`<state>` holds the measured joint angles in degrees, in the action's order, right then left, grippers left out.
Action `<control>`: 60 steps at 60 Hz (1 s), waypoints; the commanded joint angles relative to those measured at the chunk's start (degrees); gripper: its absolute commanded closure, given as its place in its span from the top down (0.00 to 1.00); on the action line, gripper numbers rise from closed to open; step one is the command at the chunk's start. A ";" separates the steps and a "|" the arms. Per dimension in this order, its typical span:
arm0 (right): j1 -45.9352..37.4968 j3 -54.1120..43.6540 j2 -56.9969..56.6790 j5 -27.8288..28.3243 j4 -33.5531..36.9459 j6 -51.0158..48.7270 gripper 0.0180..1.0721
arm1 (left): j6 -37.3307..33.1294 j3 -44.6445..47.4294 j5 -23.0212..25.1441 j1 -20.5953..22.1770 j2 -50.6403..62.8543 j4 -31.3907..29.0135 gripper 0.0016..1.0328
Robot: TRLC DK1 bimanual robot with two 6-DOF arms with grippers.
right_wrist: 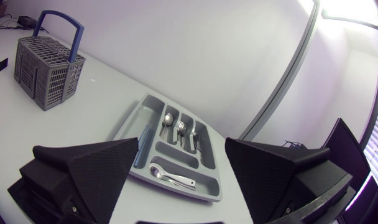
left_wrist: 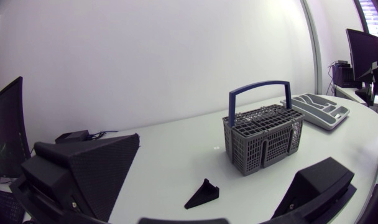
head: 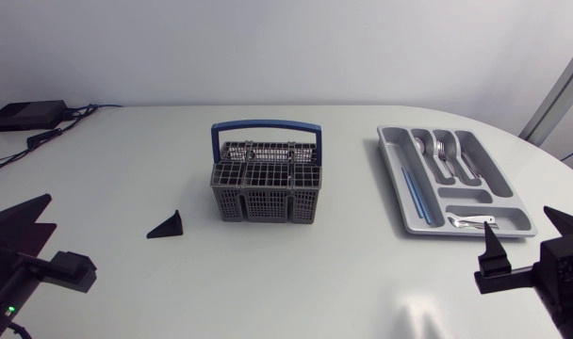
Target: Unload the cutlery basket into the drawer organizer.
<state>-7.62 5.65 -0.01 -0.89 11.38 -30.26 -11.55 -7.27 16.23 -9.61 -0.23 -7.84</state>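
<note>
The grey cutlery basket (head: 264, 191) with a blue handle (head: 266, 125) stands upright mid-table; no cutlery shows above its grid top. It also appears ahead of my left gripper (left_wrist: 207, 180), well beyond the fingers. The grey drawer organizer (head: 396, 176) lies to the right, with spoons and forks (head: 446, 153) in its far slots, two blue sticks (head: 414, 193) in the long slot and small spoons (head: 471, 221) in the near cross slot. My left gripper (head: 46, 247) rests open and empty at the near left. My right gripper (head: 532, 247) is open at the near right, with the organizer (right_wrist: 141, 116) ahead of it.
A small black wedge (head: 166, 226) lies on the table left of the basket, also seen in the left wrist view (left_wrist: 202, 194). A black box with cables (head: 27, 115) sits at the far left corner.
</note>
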 commanded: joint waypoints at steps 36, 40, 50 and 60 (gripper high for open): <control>8.76 -2.31 -0.34 -0.26 1.02 -2.96 0.95 | -3.30 3.58 1.00 3.63 -0.65 -2.97 0.96; 8.32 -2.31 -0.34 -0.26 1.10 -2.96 0.95 | -4.27 3.93 0.91 4.07 -0.65 -2.97 0.96; 8.58 -2.22 -0.34 0.09 1.28 -2.61 0.95 | -5.24 3.84 0.82 3.81 -0.56 -3.94 0.96; 8.76 -2.22 -0.16 0.53 1.46 -2.61 0.95 | -5.15 3.75 0.82 2.40 -0.56 -4.21 0.96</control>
<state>0.75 4.73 -0.01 -0.84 12.14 -32.25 -15.49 -4.49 16.64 -6.41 -0.23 -11.55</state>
